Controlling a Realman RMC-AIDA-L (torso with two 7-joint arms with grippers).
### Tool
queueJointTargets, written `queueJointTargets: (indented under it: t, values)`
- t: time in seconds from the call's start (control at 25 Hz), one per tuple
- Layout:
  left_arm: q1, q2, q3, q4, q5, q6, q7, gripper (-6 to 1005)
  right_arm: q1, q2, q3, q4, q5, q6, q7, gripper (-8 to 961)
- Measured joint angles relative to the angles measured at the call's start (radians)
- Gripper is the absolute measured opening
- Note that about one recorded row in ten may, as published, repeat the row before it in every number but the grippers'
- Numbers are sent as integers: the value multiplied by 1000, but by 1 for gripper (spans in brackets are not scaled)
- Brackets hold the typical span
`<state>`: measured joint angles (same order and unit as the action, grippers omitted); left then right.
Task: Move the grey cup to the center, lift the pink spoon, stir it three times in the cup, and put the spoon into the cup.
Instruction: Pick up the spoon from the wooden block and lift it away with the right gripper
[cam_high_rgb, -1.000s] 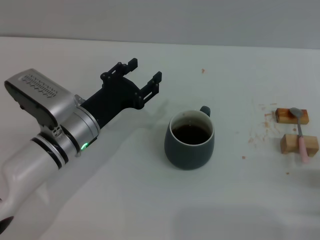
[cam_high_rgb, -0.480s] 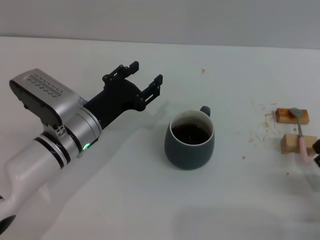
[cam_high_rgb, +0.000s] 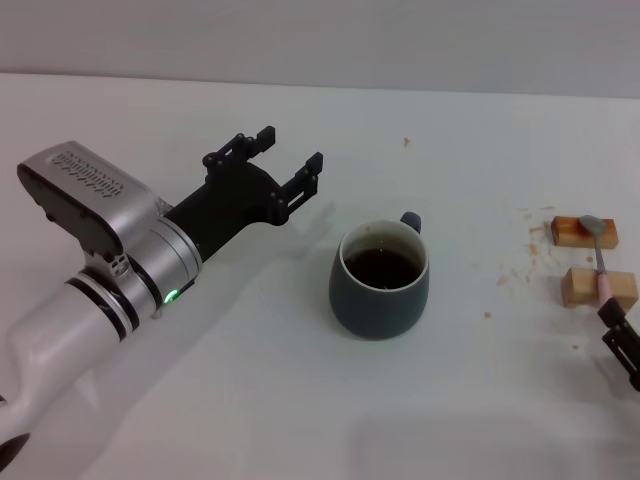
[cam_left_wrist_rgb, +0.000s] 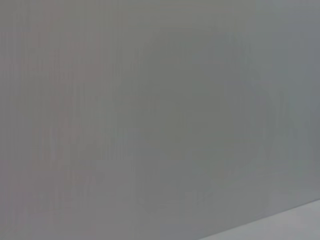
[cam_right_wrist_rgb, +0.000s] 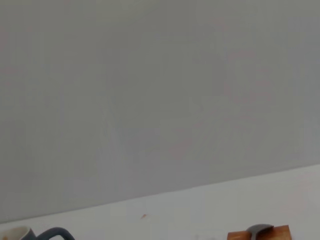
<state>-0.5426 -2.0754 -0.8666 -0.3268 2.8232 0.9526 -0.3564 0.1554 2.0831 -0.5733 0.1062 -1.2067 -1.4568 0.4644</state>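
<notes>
White tabletop (cam_high_rgb: 300, 420) fills the head view out to a straight far edge, with a plain grey wall behind it; small brown crumbs are scattered on the surface on the robot's right. The left wrist view shows almost nothing but that wall.

The left gripper (cam_high_rgb: 280, 161) hangs above the tabletop on the robot's left, its black fingers (cam_high_rgb: 308, 172) spread wide and holding nothing. Just beyond those fingertips, toward the middle and nearer the robot, stands the grey cup (cam_high_rgb: 380, 279), upright, dark liquid inside, its loop handle turned to the far right side. A clear strip of bare surface lies between the fingers and the cup's rim; they are apart.

Well to the right of the cup sit two wooden blocks (cam_high_rgb: 597, 288), one behind the other. The pink spoon (cam_high_rgb: 602, 266) lies across both, its metal bowl on the farther block and its pink handle resting over the nearer one.

The right gripper (cam_high_rgb: 622, 345) comes in at the right edge of the head view, near the spoon's handle end, just on the robot's side of the nearer block. Only a dark part of it shows, so I cannot tell how its fingers stand.

Open tabletop stretches in front of the cup and between the cup and the blocks.
</notes>
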Motion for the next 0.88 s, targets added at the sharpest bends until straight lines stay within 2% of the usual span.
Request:
queueJointTargets:
  t: [0.44, 0.88]
  values:
    - [3, -2, 0, 0, -1, 0, -5, 692, 16, 0, -2, 1, -2, 62, -3, 664]
    - [3, -3, 2, 0, -2, -3, -6, 692, 26, -1, -2, -5, -13, 96, -3, 605]
